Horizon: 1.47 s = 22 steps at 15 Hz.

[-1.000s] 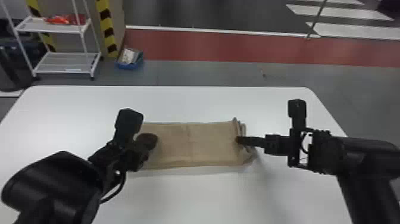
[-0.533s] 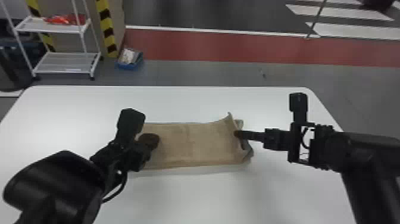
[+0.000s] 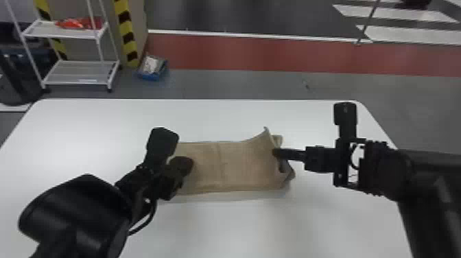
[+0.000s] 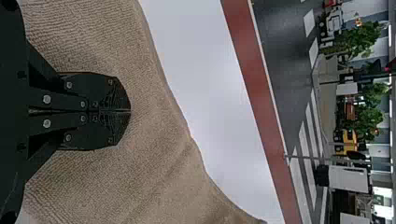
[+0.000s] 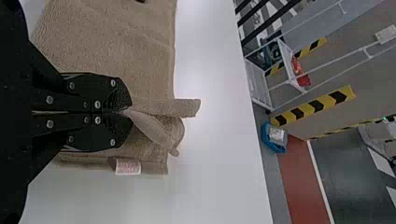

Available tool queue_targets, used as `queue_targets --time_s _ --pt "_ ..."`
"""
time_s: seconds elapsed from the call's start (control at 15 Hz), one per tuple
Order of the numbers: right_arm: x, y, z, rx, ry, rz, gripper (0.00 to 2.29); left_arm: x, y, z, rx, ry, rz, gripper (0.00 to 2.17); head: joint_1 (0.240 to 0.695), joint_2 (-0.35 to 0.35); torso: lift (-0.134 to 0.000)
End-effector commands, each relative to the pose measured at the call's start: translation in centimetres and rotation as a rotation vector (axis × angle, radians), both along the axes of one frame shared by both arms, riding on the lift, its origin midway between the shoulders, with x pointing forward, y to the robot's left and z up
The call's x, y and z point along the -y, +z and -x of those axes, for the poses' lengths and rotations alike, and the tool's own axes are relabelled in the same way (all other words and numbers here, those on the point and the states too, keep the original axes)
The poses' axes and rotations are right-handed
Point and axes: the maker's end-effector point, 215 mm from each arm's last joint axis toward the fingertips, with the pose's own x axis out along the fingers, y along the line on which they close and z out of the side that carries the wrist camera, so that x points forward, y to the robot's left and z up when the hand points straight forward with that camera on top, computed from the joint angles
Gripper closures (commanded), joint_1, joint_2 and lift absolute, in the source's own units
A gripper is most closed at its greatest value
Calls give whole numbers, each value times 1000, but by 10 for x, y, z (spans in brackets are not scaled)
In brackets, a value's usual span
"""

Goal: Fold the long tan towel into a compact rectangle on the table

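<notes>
In the head view, one tan towel (image 3: 236, 168) lying layered on one white bench (image 3: 240, 230), with one left gripper (image 3: 187, 164) over one end, one right gripper (image 3: 276, 153) at the other. In the left wrist view, jaws together atop the towel, no cloth visibly clamped, so likely skidding or bunching if tugged hard. In the right wrist view, jaws clamped on towel edge, perhaps slipping or missing lower layers through a shallow pinch, near one label (image 5: 128, 166).
</notes>
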Motion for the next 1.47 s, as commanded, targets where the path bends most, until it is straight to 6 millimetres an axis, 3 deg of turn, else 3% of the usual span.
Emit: queue_targets --time_s 0.0,0.13,0.2,0.67,1.07,1.27,1.4 --pt "18 -20 4 -16 -28 94 1001 -1 -1 1 -2 0 -3 1912 695 -130 -128" --pt "28 -31 7 -28 -46 157 620 4 -2 2 -2 -6 -1 1912 695 -144 -128" --pt "32 -32 6 -29 -54 172 549 6 -2 2 -1 -10 -3 1912 695 -150 -128" --pt "24 -34 0 -29 -31 223 549 5 -4 5 -7 -10 -3 1912 695 -167 -128" --pt "15 -48 -1 -68 -6 260 552 4 -3 4 -4 -9 -5 1912 695 -155 -128" --pt "14 -46 -2 -65 -4 253 802 0 -4 3 -5 -4 -8 1912 695 -150 -128" --pt "12 -45 0 -74 1 231 1217 0 -6 4 -9 -4 -9 1912 695 -147 -128"
